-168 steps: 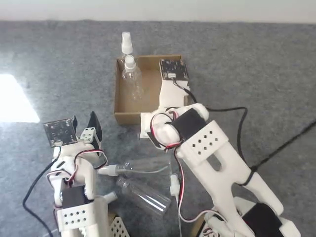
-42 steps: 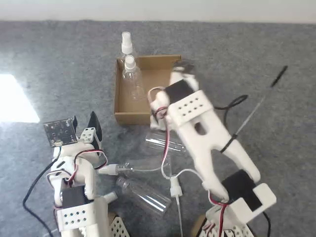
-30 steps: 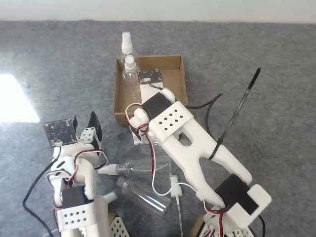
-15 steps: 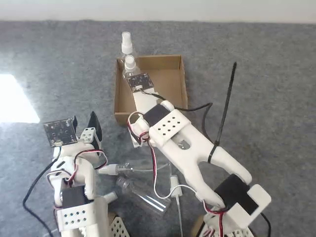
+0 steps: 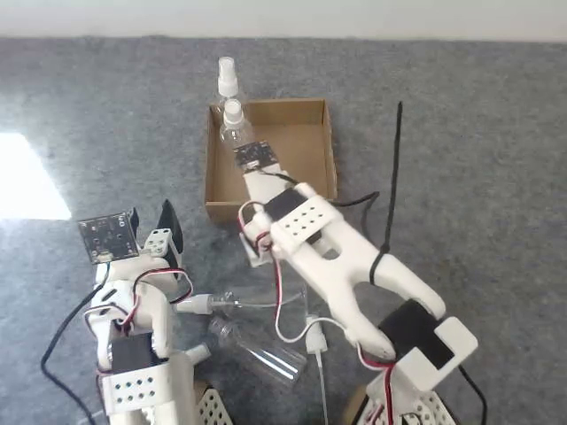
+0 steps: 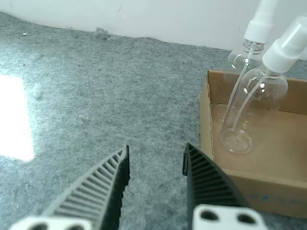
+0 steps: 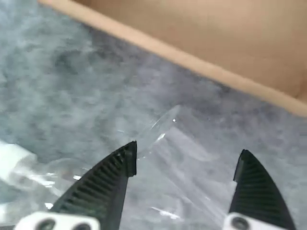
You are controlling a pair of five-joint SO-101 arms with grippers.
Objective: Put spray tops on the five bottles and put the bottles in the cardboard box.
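Right wrist view | my right claw (image 7: 188,151) spread open above a clear bottle (image 7: 192,165) lying beside the box (image 7: 168,52), mid-frame in high view | light, slippery, thin-walled: I'd grip mid-body, gently.

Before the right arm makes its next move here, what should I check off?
1. Is the right claw open: ok.
2. Is it lined up over the lying bottle: ok.
3. Is that bottle already capped: cannot tell.
4. Is there free floor in the cardboard box: ok, two capped bottles stand in a corner.
5. Is the left claw apart from the right arm: ok, and it is open.
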